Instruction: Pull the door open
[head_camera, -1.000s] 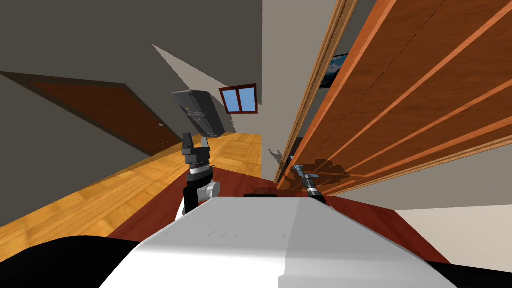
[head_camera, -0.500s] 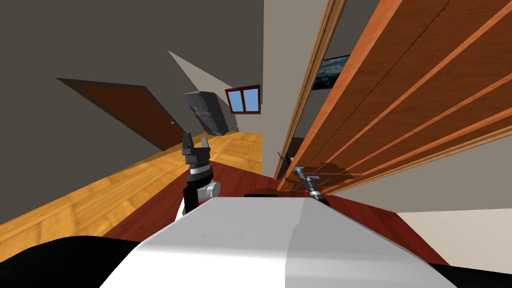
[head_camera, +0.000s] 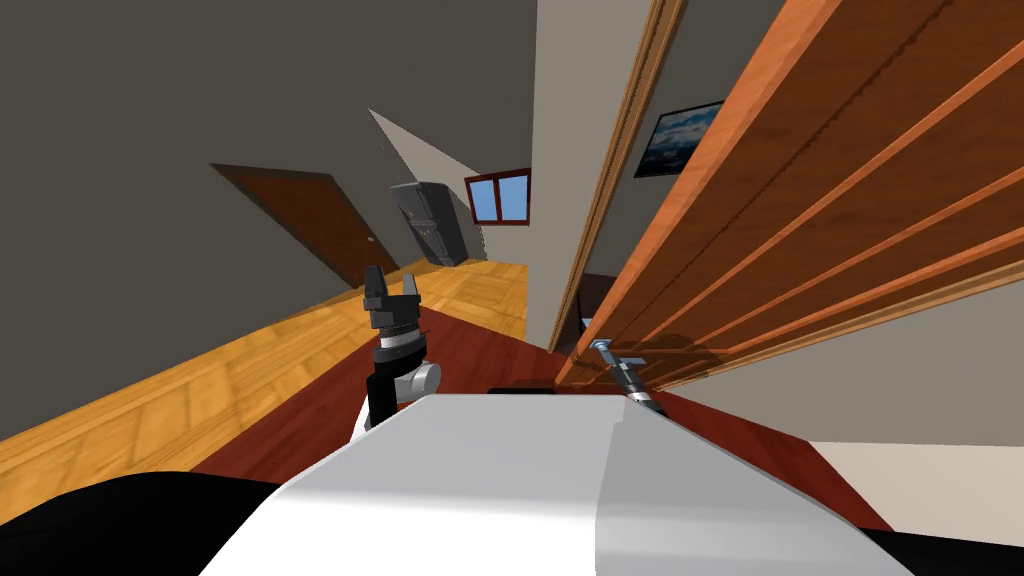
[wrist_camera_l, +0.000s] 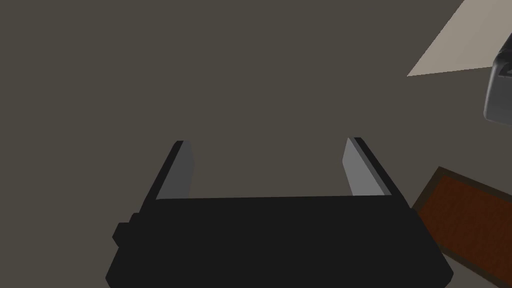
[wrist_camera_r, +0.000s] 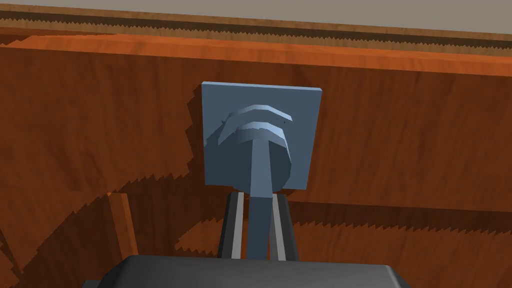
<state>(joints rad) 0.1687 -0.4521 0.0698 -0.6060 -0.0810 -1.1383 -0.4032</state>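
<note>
Operator: Where is the door, and what has hold of it?

Spotter: The door (head_camera: 860, 190) is close on my right. Its wooden face slants across the head view, and its free edge stands off the frame (head_camera: 625, 150) with a gap between. The right gripper (wrist_camera_r: 256, 197) is clamped on the blue-grey handle (wrist_camera_r: 260, 160), one finger on each side of the lever, just below the square plate (wrist_camera_r: 305, 100).

Operator: How should the pull go?

Spotter: My judgement is to follow the arc of the swing rather than drag straight back. The wrist should turn with the door so the thin fingers don't slide off the lever. Go slow and steady, and back the base away if reach runs short.

Operator: And the other arm?

Spotter: The left gripper (head_camera: 391, 278) is raised in front on my left, well apart from the door. Its fingers are apart and hold nothing.

Operator: What can't you make out?

Spotter: The hinges are cut off. The lever's far end is hidden behind the gripper's body, so I can't tell how deep the grip sits. Through the gap there's only a slice of wall with a picture (head_camera: 685, 135).
</note>
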